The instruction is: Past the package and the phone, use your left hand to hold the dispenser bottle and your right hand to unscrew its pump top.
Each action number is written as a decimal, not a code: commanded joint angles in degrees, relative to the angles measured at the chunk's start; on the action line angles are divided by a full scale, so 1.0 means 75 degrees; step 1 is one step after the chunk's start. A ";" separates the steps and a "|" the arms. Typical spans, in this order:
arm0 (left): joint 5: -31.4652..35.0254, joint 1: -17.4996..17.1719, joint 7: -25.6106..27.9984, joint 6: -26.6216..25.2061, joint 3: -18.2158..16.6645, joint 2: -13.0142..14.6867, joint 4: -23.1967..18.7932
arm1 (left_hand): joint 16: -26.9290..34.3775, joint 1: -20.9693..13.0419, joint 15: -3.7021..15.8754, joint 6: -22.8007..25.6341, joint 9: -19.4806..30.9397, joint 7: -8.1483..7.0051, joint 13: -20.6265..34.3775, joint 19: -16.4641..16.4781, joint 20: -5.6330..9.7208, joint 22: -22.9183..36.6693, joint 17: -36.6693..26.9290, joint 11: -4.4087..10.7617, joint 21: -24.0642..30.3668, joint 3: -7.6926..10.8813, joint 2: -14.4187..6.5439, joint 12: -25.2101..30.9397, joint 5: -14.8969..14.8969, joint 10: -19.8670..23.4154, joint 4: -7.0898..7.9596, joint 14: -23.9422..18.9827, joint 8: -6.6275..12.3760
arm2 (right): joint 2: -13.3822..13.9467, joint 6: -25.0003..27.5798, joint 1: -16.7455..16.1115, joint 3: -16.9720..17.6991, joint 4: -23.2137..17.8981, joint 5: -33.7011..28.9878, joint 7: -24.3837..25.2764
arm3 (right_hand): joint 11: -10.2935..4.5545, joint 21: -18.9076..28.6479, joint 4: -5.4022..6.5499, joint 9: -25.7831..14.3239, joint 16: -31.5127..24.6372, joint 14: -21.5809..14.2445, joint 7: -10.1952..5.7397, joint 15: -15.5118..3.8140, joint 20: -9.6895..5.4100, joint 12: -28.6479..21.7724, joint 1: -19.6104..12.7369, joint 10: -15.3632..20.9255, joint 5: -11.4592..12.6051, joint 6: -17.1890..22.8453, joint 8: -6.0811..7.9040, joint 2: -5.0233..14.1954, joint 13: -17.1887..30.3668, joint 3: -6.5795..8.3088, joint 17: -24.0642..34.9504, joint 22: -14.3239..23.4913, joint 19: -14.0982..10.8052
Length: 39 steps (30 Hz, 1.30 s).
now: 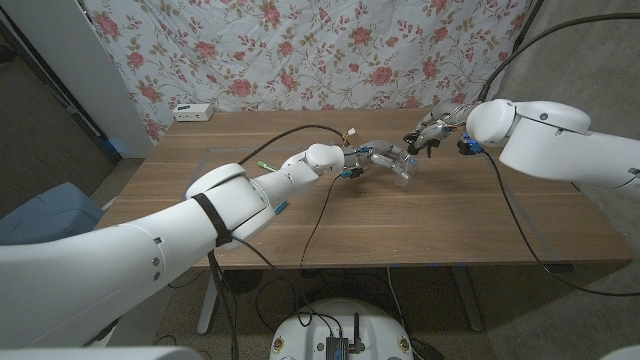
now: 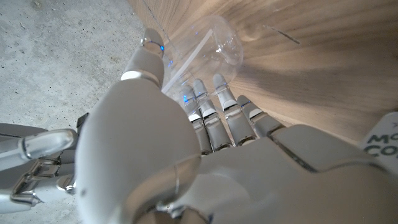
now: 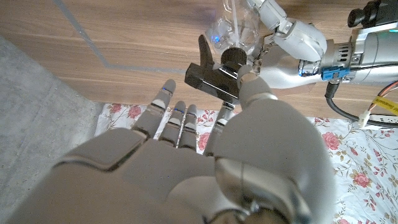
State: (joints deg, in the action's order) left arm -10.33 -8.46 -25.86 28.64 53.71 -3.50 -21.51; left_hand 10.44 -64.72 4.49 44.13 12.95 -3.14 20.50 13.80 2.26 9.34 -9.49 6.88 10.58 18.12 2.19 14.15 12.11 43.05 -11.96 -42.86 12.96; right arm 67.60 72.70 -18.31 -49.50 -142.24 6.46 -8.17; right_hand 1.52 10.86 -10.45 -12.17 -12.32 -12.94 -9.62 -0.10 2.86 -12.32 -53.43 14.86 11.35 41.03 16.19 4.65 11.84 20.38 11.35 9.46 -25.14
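Mid-table, my left hand grips the clear dispenser bottle, holding it tilted just over the wood. Its fingers wrap the bottle's transparent body, and a thin tube shows inside. My right hand comes in from the far right, at the bottle's upper end. The black pump top sits between that hand's thumb and one fingertip, while its other fingers are spread. The bottle and my left hand lie just left of the pump.
A white power strip lies at the table's far left corner, before the floral cloth. A white printed item shows at the edge of the left wrist view. Black cables cross the wooden table.
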 commanded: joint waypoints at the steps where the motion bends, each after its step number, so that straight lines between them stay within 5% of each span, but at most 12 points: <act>1: 0.0001 0.0016 0.0071 -0.0176 0.0038 -0.0040 0.0027 | 0.0036 0.0132 0.0656 0.0352 0.0006 -0.0128 0.0031 0.0000 0.0416 0.0019 -0.0040 0.0082 -0.0002 0.0506 -0.0844 0.0055 0.0036 0.0167 0.0411 -0.0075 0.0063 | -0.0030 -0.0052 -0.0351 0.0202 0.0031 -0.0291 0.0253 | -0.0181 0.0082 0.0003 -0.0004 -0.0072 -0.0105 -0.0096 -0.0144 -0.0024 -0.0046 -0.0194 0.0113 -0.0030 0.0255 0.0119 -0.0010 0.0038 0.0112 0.0014 0.0027 -0.0139; 7: -0.0007 0.0041 0.0124 -0.0282 0.0066 -0.0064 0.0039 | 0.0045 0.0140 0.0658 0.0356 0.0007 -0.0144 0.0035 -0.0003 0.0410 0.0019 -0.0045 0.0089 -0.0003 0.0509 -0.0851 0.0052 0.0034 0.0177 0.0415 -0.0086 0.0061 | -0.0081 -0.0115 -0.0543 0.0323 0.0078 -0.0372 0.0409 | -0.0353 0.0070 -0.0007 0.0001 -0.0102 -0.0205 -0.0180 -0.0250 -0.0036 -0.0061 -0.0367 0.0231 -0.0037 0.0506 0.0206 -0.0041 0.0037 0.0165 0.0017 0.0028 -0.0167; 30: -0.0031 0.0067 0.0266 -0.0325 0.0126 -0.0062 0.0049 | 0.0050 0.0143 0.0654 0.0373 0.0008 -0.0133 0.0051 -0.0007 0.0411 0.0020 -0.0049 0.0081 -0.0004 0.0533 -0.0856 0.0023 0.0029 0.0185 0.0404 -0.0092 0.0050 | -0.0075 0.0058 -0.0655 0.0494 -0.0182 -0.0388 0.0397 | -0.0481 0.0034 -0.0019 0.0015 -0.0069 -0.0264 -0.0333 -0.0361 -0.0062 -0.0014 -0.0754 0.0315 -0.0027 0.0987 0.0360 -0.0209 0.0036 0.0336 0.0029 0.0027 -0.0195; 39: -0.0027 0.0059 0.0332 -0.0285 0.0131 -0.0057 0.0050 | 0.0048 0.0155 0.0647 0.0387 0.0009 -0.0127 0.0056 -0.0006 0.0410 0.0020 -0.0046 0.0085 -0.0004 0.0541 -0.0855 0.0016 0.0027 0.0197 0.0406 -0.0095 0.0049 | -0.0023 -0.0252 -0.1247 0.1358 -0.0344 0.0187 0.0703 | -0.0453 0.0003 0.0042 0.0022 -0.0041 -0.0189 -0.0312 -0.0317 -0.0059 0.0032 -0.0770 0.0247 -0.0043 0.0842 0.0284 -0.0256 0.0037 0.0347 0.0052 0.0027 -0.0128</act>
State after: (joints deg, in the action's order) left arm -10.53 -7.99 -23.86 26.10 54.61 -3.99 -21.14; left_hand 10.42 -64.72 4.50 44.13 12.90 -3.14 20.59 13.80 2.26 9.34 -9.73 6.84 10.58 18.36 2.19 14.16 12.13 43.45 -12.20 -43.09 12.96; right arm 67.06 72.59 -23.89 -44.81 -143.54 4.09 -4.86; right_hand -1.86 11.00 -10.36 -12.00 -12.76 -14.51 -12.15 -2.27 2.50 -12.37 -58.99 16.99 11.35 47.77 18.58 2.88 11.84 22.78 11.61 9.46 -26.31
